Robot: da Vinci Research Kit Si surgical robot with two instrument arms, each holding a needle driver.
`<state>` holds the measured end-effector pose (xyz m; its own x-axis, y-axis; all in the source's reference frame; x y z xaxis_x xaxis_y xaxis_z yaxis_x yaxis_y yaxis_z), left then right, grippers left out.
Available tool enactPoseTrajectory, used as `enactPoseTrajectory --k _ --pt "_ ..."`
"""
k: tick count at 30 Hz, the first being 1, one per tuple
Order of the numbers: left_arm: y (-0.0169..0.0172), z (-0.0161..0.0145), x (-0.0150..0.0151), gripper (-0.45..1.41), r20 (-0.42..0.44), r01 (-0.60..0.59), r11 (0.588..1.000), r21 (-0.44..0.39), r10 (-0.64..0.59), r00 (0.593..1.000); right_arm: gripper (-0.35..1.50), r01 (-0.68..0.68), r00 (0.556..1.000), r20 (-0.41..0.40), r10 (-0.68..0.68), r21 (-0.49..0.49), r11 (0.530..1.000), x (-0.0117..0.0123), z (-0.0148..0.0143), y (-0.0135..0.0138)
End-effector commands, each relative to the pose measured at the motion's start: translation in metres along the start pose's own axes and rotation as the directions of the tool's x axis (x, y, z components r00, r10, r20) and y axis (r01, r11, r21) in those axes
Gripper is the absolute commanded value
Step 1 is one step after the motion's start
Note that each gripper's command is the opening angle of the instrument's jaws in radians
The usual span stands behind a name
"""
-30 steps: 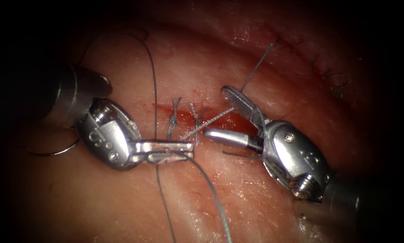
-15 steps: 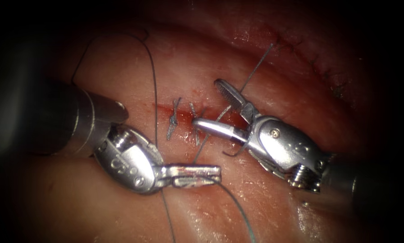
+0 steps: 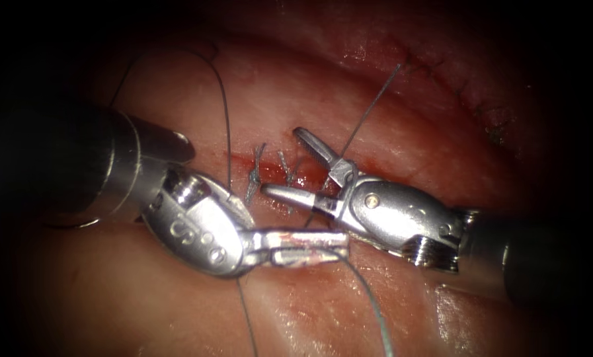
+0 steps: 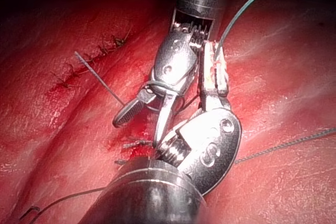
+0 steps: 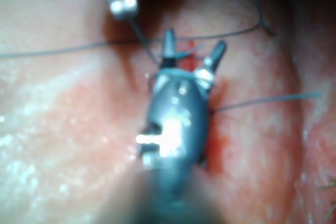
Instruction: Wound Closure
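Currently left tool [image 3: 332,246] clamped on the thread [image 3: 369,301], below the cut [image 3: 309,173]. Right tool [image 3: 284,164] jaws spread wide over the cut, gripping nothing; thread looped round its jaw base. Needle can't be made out. Knotted stitches [image 3: 253,175] sit just left of the right tool.

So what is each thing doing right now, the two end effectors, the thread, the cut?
Left end effector: shut on the thread.
Right end effector: open, holding nothing, thread looped around it.
Thread: runs from the left end effector across the tissue.
Cut: partly stitched, wet with red fluid.
Tissue: glistening.
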<state>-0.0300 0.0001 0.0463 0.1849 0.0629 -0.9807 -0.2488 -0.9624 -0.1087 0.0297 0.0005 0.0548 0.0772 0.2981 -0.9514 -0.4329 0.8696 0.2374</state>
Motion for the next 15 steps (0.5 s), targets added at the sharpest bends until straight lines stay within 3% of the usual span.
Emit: enactPoseTrajectory --k 1,15 --pt "0.0005 0.0003 -0.0006 -0.45 -0.001 0.005 1.0 -0.001 -0.005 1.0 0.83 0.006 1.0 0.006 -0.006 0.01 1.0 -0.0007 0.0006 -0.0006" --pt "-0.0034 0.0014 0.0025 -0.45 -0.009 0.012 1.0 -0.015 -0.012 1.0 0.85 0.045 0.998 0.041 -0.051 0.136 0.99 -0.0014 0.0004 -0.0018"
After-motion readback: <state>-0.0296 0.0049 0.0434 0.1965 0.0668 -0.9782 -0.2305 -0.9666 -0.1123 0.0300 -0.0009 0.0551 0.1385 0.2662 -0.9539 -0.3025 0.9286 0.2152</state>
